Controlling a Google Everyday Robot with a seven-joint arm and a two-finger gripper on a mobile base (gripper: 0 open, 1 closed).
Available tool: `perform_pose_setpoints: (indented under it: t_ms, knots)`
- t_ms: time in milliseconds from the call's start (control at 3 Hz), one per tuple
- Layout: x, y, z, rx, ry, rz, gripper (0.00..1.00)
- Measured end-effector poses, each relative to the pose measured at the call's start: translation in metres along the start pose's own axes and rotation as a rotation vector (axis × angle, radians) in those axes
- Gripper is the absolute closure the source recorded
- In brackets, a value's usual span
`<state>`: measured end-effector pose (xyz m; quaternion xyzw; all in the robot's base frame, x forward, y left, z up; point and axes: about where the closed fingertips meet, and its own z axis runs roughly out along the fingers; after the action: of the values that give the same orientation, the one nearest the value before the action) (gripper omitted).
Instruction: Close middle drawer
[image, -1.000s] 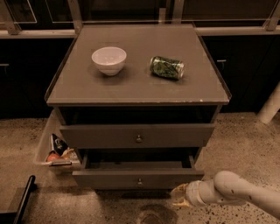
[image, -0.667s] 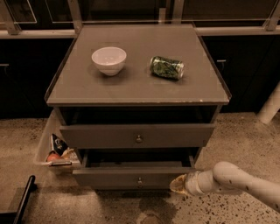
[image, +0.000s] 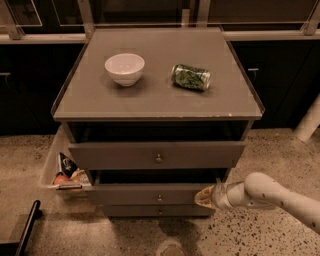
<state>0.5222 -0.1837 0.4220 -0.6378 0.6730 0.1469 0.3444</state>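
Observation:
The middle drawer (image: 150, 194) is the second of three in a grey-brown cabinet, with a small round knob at its centre. It stands out only a little, just ahead of the lowest drawer (image: 159, 211). My gripper (image: 204, 196) is at the end of a white arm coming in from the lower right. It is against the right end of the middle drawer's front. The top drawer (image: 158, 155) is pulled out further, above it.
A white bowl (image: 124, 68) and a green can (image: 191, 77) lying on its side are on the cabinet top (image: 155, 102). A bin of snack packets (image: 64, 172) hangs at the cabinet's left side. A black bar (image: 27, 227) is at the lower left, a white post (image: 309, 120) at the right.
My gripper has moved forward and up against the middle drawer's front. The drawer has slid inward, and the lowest drawer's front now shows below it.

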Motion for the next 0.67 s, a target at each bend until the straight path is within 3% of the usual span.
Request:
perform_pose_setpoints:
  t_ms: [667]
  knots:
    - [0.0000,0.0000,0.0001,0.000,0.000,0.000,0.35]
